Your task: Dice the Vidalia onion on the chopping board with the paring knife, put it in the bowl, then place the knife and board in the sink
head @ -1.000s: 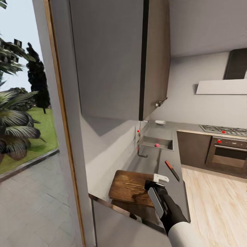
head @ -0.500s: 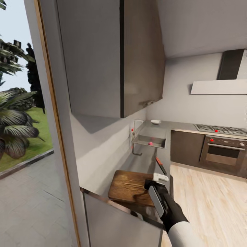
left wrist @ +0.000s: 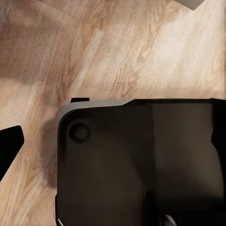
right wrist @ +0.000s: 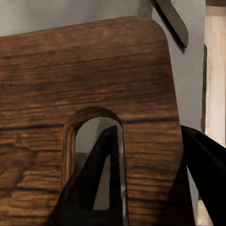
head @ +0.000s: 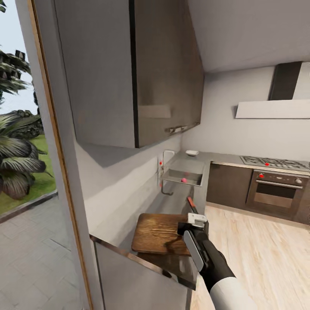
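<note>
Right end effector (head: 192, 227) sits at the near short edge of the wooden board (head: 160, 233), pinching it — in the right wrist view one dark finger (right wrist: 96, 176) pokes through the board's handle slot and the other lies outside the board's edge. The board is held just above the grey desk (head: 178, 200), as it was a second ago. The whole head view has swung since then; the board has moved with the end effector. The knife (head: 192, 204) lies just beyond the board. Farther along, the onion (head: 184, 180) sits in the sink (head: 183, 177), and the white bowl (head: 191, 153) stands past it on the desk. I cannot tell the left end effector's state.
</note>
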Tool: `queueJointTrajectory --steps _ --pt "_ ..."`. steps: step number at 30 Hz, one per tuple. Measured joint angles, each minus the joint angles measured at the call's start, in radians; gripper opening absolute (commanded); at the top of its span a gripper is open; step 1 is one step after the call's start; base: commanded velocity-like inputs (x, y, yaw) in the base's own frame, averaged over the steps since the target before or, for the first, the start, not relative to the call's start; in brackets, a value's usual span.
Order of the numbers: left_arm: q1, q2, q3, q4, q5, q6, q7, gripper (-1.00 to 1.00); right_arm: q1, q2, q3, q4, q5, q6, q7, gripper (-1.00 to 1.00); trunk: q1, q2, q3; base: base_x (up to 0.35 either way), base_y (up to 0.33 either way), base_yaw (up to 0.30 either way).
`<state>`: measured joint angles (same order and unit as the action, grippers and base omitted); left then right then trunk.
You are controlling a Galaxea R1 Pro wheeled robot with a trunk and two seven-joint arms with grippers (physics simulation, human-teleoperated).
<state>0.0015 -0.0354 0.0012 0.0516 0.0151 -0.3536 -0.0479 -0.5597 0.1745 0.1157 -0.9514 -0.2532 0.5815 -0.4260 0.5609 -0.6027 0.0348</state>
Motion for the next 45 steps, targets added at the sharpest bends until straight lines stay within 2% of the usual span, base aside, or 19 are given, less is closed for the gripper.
queueJointTrajectory --steps 8,12,18,31,32,33,37,45 --pt "0.0 0.0 0.0 0.0 0.0 0.0 0.0 1.0 0.0 0.0 0.001 -0.009 0.001 0.0 0.0 -1.0 0.0 0.0 -0.002 0.0 -0.305 0.102" --pt "0.0 0.0 0.0 0.005 0.0 0.0 0.0 1.0 0.0 0.0 0.002 -0.009 0.0 0.0 0.0 -1.0 0.0 0.0 -0.006 0.0 -0.316 0.213" --pt "0.0 -0.001 0.0 0.007 0.0 0.0 0.001 1.0 0.0 0.0 0.026 -0.009 0.0 0.0 0.0 -1.0 0.0 0.0 -0.012 0.0 -0.317 0.226" --pt "0.0 -0.003 0.0 0.012 -0.001 0.0 0.001 1.0 0.0 0.0 0.03 -0.01 -0.002 0.0 0.004 -1.0 0.0 0.0 -0.023 0.0 -0.317 0.243" --pt "0.0 -0.003 0.0 0.012 -0.001 0.0 0.001 1.0 0.0 0.0 0.031 -0.009 -0.004 0.0 0.012 -1.0 0.0 0.0 -0.024 0.0 -0.317 0.248" --pt "0.0 -0.004 0.0 0.013 -0.001 0.0 0.002 1.0 0.0 0.0 0.032 -0.007 -0.016 0.003 0.059 -1.0 0.0 0.0 -0.025 0.0 -0.317 0.248" --pt "0.0 -0.004 0.0 0.014 -0.003 0.0 0.004 1.0 0.0 0.0 0.031 -0.01 -0.002 0.038 0.125 -1.0 0.0 0.0 -0.028 0.0 -0.317 0.248" --pt "0.0 -0.005 0.0 0.014 -0.003 0.0 0.004 1.0 0.0 0.0 0.031 -0.011 0.004 0.045 0.145 -1.0 0.0 0.0 -0.033 0.0 -0.317 0.241"
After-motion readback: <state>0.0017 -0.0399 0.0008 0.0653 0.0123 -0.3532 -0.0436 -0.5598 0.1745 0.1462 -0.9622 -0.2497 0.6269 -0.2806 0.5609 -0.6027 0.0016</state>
